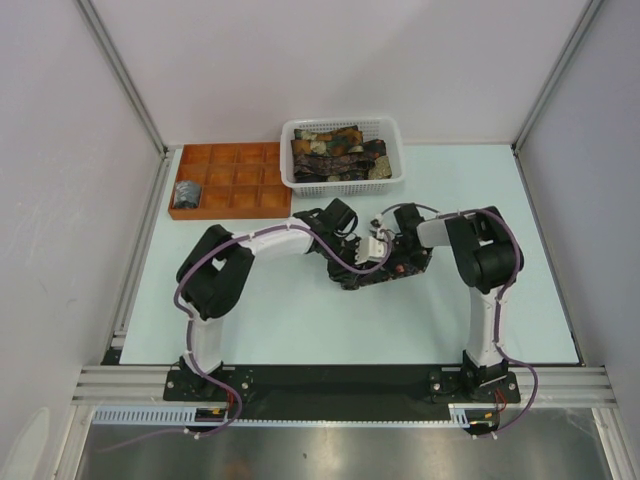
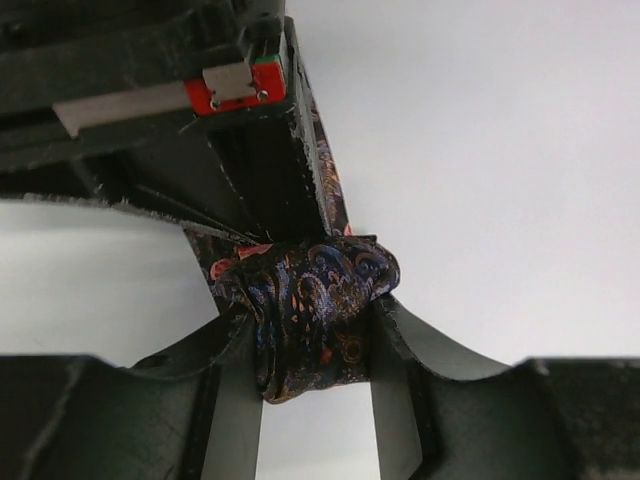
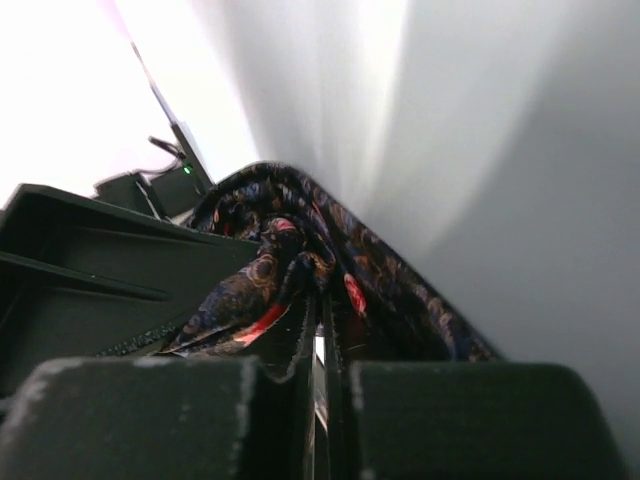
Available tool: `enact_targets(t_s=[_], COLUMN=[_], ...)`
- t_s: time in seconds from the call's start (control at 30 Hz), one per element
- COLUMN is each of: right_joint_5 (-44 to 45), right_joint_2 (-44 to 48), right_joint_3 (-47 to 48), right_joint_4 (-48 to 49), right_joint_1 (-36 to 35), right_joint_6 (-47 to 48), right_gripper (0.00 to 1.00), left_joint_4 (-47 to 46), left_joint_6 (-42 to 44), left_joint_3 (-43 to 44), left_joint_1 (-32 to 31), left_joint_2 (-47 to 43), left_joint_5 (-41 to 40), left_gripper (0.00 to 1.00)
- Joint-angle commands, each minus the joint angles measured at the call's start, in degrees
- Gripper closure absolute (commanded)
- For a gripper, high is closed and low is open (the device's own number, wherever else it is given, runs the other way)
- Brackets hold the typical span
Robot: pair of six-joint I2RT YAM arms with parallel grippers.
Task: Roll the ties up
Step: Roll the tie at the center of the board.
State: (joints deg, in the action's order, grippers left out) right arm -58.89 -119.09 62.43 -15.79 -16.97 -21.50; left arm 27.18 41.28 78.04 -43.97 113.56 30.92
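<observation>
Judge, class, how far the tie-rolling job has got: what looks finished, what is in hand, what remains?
Looks done: one dark rolled bundle sits in a compartment of the orange tray, apparently a tie. In hand: the left gripper and right gripper both clamp the dark patterned tie mid-table, partly bunched. Left: several ties in the white basket remain unrolled.

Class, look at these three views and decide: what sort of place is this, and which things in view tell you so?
Most likely a robotics lab test cell, not a home or shop. A bare pale table is boxed in by plain white panels on aluminium framing, and two arms are bolted to a black base plate at its near edge.
</observation>
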Motion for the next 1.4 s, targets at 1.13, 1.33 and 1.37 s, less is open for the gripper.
enact_targets(t_s=[1.13, 1.33, 1.37], right_joint_5=[21.81, 13.81, 13.81], right_joint_2=[5.88, 8.78, 9.31], right_joint_3=[0.85, 8.56, 9.28], right_joint_4=[-29.21, -26.57, -26.48], right_joint_1=[5.9, 12.48, 13.01], right_joint_6=[22.81, 21.76, 22.2], right_gripper=[0.74, 0.66, 0.66], left_joint_4=[22.48, 22.22, 22.3], left_joint_6=[13.04, 13.13, 12.95], left_joint_3=[8.0, 7.57, 7.57], left_joint_1=[4.06, 4.06, 4.06], left_joint_2=[2.72, 3.07, 2.99], left_joint_5=[1.95, 1.87, 2.13], left_gripper=[0.77, 0.77, 0.77])
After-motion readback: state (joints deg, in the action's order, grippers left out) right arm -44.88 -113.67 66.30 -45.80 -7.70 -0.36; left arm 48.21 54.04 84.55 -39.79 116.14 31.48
